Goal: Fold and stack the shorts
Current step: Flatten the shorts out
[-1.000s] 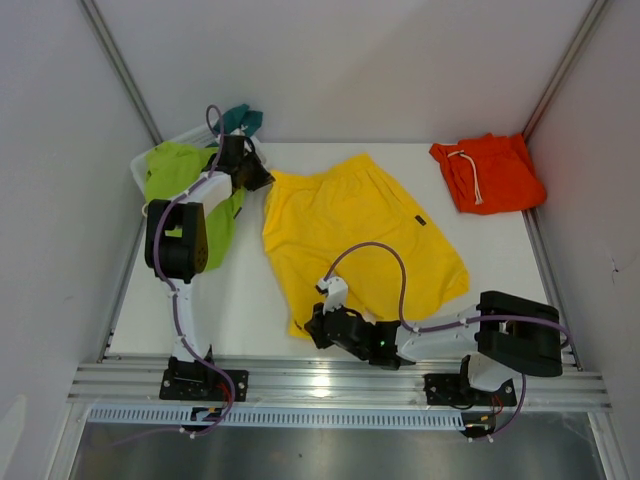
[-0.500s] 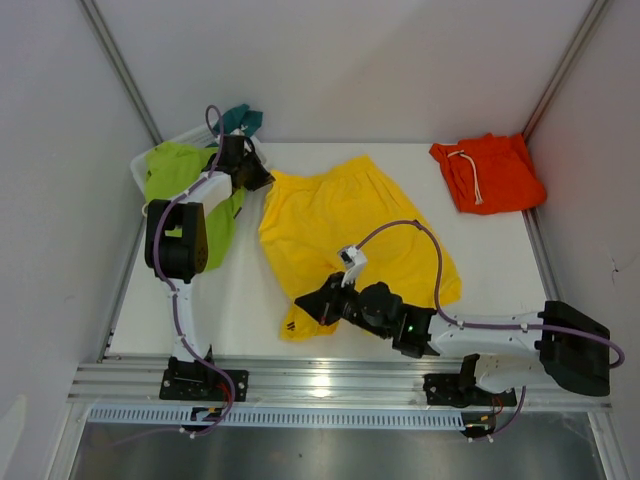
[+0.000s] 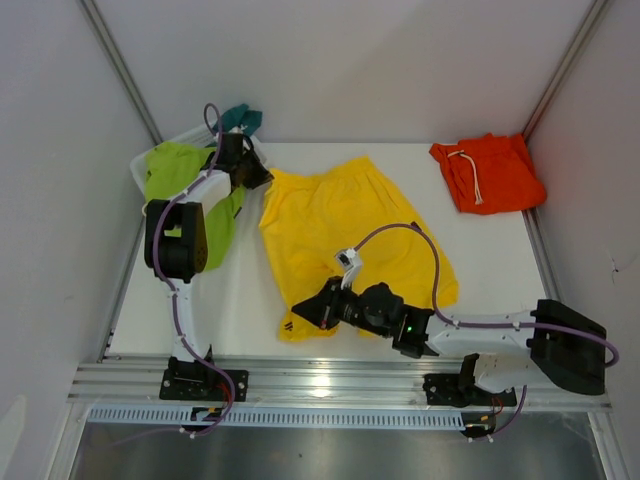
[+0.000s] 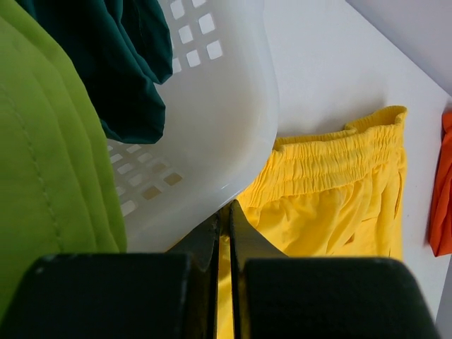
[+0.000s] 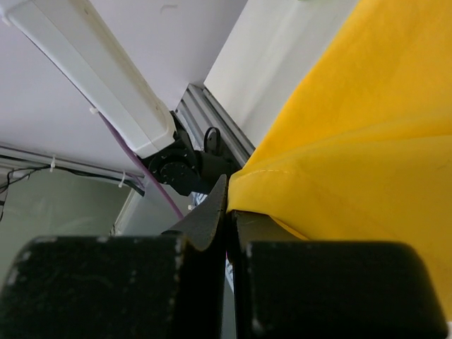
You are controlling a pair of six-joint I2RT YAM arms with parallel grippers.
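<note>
- The right end effector (image 5: 227, 209) is clamped on the near hem of the yellow shorts (image 3: 350, 215), fingers together on the seam.
- A second ago the shorts lay flatter and wider. Now the cloth at the fingers is lifted well above the surface (image 3: 240, 290).
- The left end effector (image 3: 256, 176) is unmoved, pinched shut on the waistband corner.
- The white basket (image 4: 226, 106) is just beside its tips, with the lime-green shorts (image 3: 175, 175) and teal shorts (image 3: 242, 118) behind.
- The orange shorts (image 3: 490, 175) lie well apart.

We are looking down from overhead, while both wrist cameras are closely facing the same soft yellow fabric shorts (image 3: 350, 215)
</note>
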